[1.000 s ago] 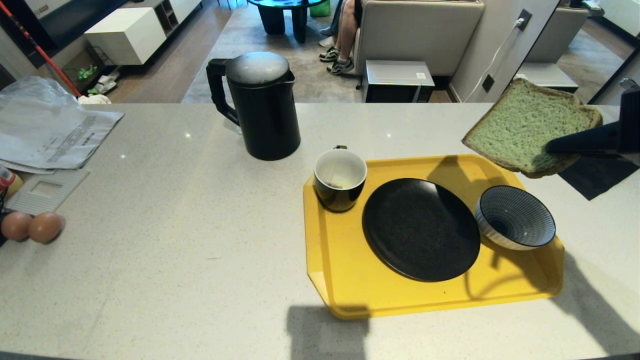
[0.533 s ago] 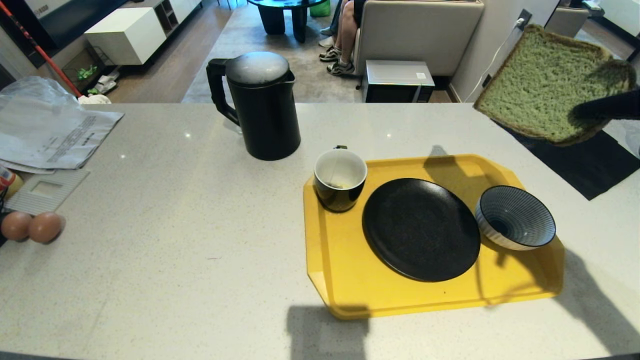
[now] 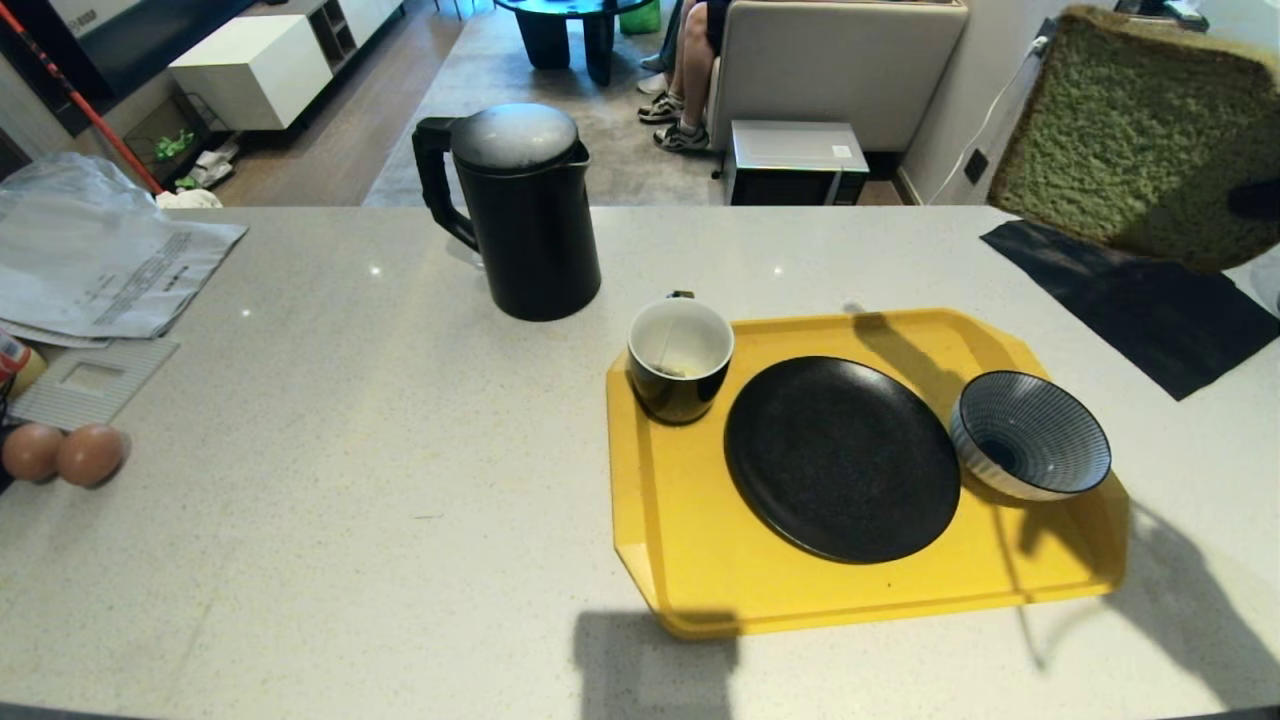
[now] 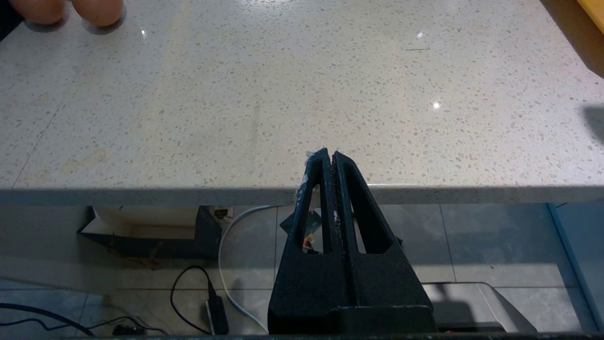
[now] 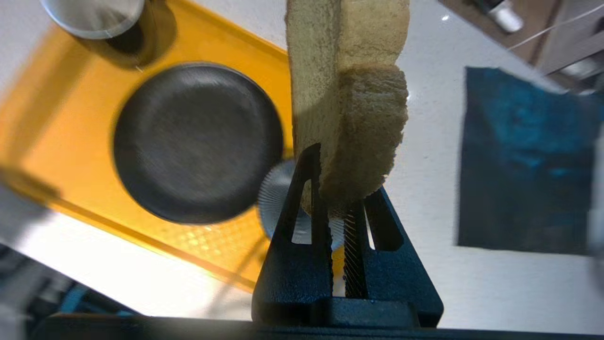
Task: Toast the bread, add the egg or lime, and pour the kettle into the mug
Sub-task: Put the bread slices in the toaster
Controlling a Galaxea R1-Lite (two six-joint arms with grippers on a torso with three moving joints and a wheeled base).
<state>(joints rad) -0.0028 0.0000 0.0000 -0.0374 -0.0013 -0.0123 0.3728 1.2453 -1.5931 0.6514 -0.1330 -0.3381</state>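
The bread (image 3: 1130, 140), a thick slice with green crumb and brown crust, hangs in the air at the far right, above the counter's back corner and nearly upright. My right gripper (image 3: 1256, 199) is shut on its lower corner; in the right wrist view the fingers (image 5: 311, 179) pinch the bread (image 5: 349, 94). The black kettle (image 3: 525, 210) stands at the back of the counter. The mug (image 3: 680, 360), black outside and white inside, sits on the tray's far left corner. My left gripper (image 4: 329, 158) is shut and empty at the counter's near edge. The lime is out of view.
A yellow tray (image 3: 700, 560) carries a black plate (image 3: 840, 460) and a striped bowl (image 3: 1030, 435). A black mat (image 3: 1150, 310) lies under the bread. Papers (image 3: 100, 260) and two brown eggs (image 3: 65, 452) are at the left. A person's legs show behind the counter.
My right gripper has carried the bread up and to the right, away from the tray, and rolled it from a tilt to nearly upright. The left arm has not moved.
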